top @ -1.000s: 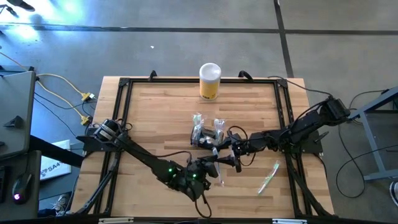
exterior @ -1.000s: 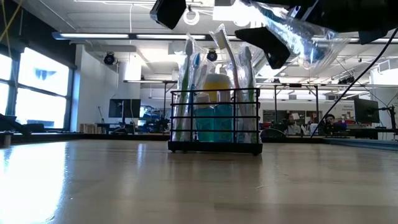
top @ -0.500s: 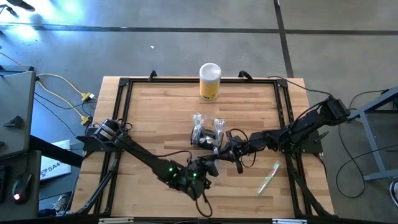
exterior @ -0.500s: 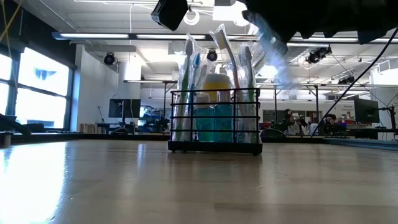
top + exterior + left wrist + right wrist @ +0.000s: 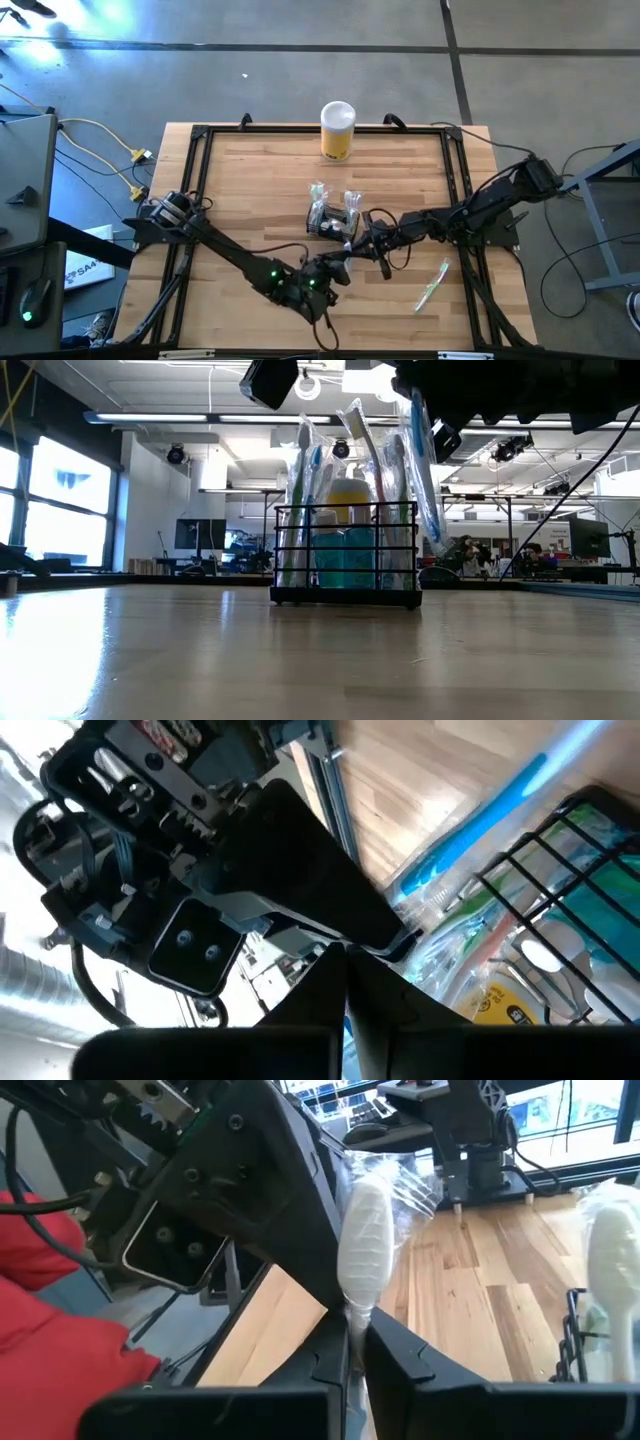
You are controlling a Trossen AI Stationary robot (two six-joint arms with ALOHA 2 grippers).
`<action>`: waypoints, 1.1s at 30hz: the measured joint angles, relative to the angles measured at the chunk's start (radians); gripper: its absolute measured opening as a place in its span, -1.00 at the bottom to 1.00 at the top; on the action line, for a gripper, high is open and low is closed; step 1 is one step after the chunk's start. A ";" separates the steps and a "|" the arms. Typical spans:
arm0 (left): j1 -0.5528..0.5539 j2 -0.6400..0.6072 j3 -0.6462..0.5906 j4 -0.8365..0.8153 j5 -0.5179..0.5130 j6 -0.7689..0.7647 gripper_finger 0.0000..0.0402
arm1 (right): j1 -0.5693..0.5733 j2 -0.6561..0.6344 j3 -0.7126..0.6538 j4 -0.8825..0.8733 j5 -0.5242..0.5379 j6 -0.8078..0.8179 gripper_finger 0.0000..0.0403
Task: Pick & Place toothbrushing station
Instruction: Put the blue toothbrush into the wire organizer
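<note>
Two dark arms are seen over the wooden bench point(image 5: 250, 180) from above. On the left side, the left arm is stretched from the bench's left edge toward the middle front. The left hand point(image 5: 340, 264) is found there, just in front of the black wire caddy point(image 5: 328, 222). Its fingers are pressed together, and a wrapped toothbrush point(image 5: 421, 470) is pinched between them.

In the middle of the bench the caddy is set flat on the wood. In the low view it is seen as a low black wire box point(image 5: 346, 555), and it is filled with wrapped toothbrushes that stand up above its rim. The pinched toothbrush is held nearly upright at the caddy's right end, with its lower part beside the wire wall. Whether it is inside the caddy or just outside cannot be told.

Behind the caddy, near the far edge of the bench, a yellow cylinder with a white lid point(image 5: 338, 130) is placed well apart from it.

On the right, the right arm is reached in from the bench's right edge. The right hand point(image 5: 368, 236) is held close to the left hand, and its fingers are squeezed shut on the same wrapped toothbrush point(image 5: 364, 1255). Farther right, near the front, one more wrapped toothbrush point(image 5: 433, 284) is left lying flat on the wood.
</note>
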 joint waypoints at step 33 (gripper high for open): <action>0.069 -0.424 0.115 -0.889 0.462 -1.626 -0.30 | 0.320 -0.278 0.000 -0.131 0.745 -0.571 -0.96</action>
